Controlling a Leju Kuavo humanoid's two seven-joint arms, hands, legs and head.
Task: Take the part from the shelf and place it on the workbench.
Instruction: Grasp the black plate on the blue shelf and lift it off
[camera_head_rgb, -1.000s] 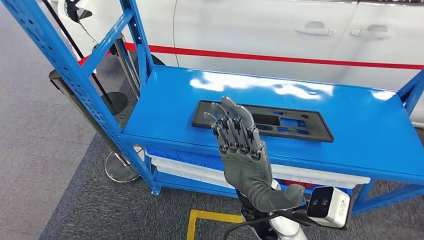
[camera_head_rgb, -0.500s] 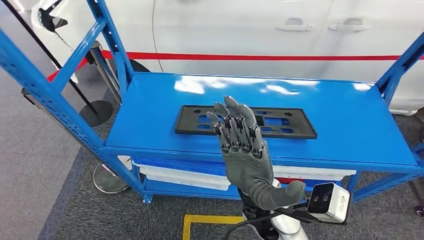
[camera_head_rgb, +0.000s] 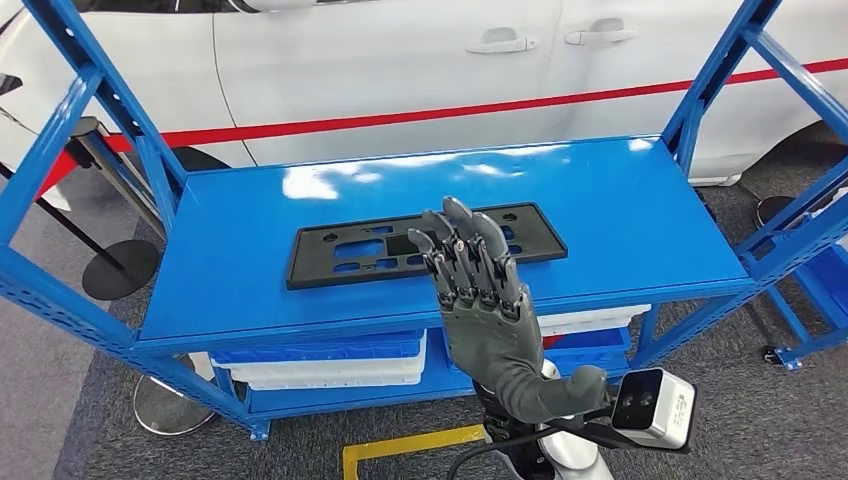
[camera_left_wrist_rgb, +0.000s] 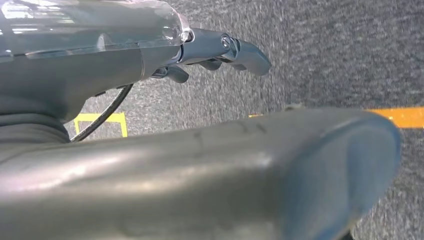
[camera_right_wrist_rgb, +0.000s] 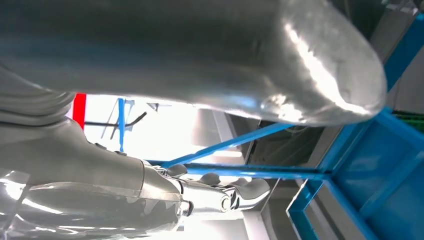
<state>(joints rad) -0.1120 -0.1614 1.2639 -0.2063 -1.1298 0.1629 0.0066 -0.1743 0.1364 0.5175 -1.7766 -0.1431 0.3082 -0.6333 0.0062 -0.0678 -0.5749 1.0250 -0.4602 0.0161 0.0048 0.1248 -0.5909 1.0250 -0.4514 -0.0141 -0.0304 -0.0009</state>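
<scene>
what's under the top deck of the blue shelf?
Under the blue shelf deck: stacked blue and white bins, plus another blue bin further right. The right hand covers the gap between; bin contents are hidden.

glossy blue painted metal shelf (camera_head_rgb: 640, 215) w/ matt black plastic part (camera_head_rgb: 330, 252), rough grey carpet floor (camera_head_rgb: 760, 420).

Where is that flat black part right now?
In the head view, the black part lies flat on the blue shelf, near its front edge, behind the raised robot hand.
</scene>
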